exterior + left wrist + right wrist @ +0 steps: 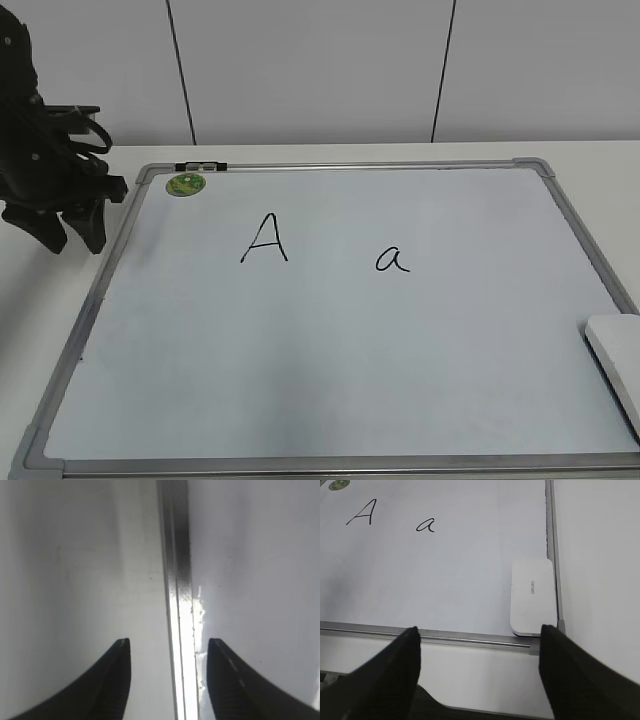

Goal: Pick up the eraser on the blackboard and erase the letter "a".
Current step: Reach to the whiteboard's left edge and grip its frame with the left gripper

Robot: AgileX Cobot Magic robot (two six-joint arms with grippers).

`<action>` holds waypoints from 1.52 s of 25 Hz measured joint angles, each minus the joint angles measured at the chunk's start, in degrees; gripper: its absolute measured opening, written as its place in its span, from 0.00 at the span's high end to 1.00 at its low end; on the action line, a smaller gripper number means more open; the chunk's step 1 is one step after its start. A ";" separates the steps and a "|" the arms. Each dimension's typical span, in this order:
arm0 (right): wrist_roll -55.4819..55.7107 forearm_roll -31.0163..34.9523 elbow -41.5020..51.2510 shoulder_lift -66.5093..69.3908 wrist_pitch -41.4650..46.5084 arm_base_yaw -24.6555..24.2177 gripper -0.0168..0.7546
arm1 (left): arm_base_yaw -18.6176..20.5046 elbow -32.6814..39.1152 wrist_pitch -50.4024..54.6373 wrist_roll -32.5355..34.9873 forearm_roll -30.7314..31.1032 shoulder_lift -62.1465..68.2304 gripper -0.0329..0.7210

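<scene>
Resting in blackboard [330,360] corner, eraser [533,596] untouched; letter "a" [393,260] intact (capital "A" [265,238] beside); both grippers [480,647] [169,652] spread, empty.

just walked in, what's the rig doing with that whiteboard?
Nothing is held yet. The board lies flat with a capital "A" and a small "a" both intact. The eraser sits in the board's near right corner, untouched. The right gripper hangs open just short of the board's near edge, the eraser ahead to its right. The left gripper hangs open over the board's left frame. A green magnet sits top left.
</scene>
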 joint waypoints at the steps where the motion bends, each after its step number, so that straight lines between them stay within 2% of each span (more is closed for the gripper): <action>1: 0.00 0.00 0.00 0.00 0.00 0.00 0.27 | 0.00 -0.07 0.00 0.00 0.01 0.70 0.48; 38: 0.00 0.00 0.00 0.00 0.00 0.00 0.27 | 0.81 -0.20 -2.01 0.00 -1.62 6.95 0.51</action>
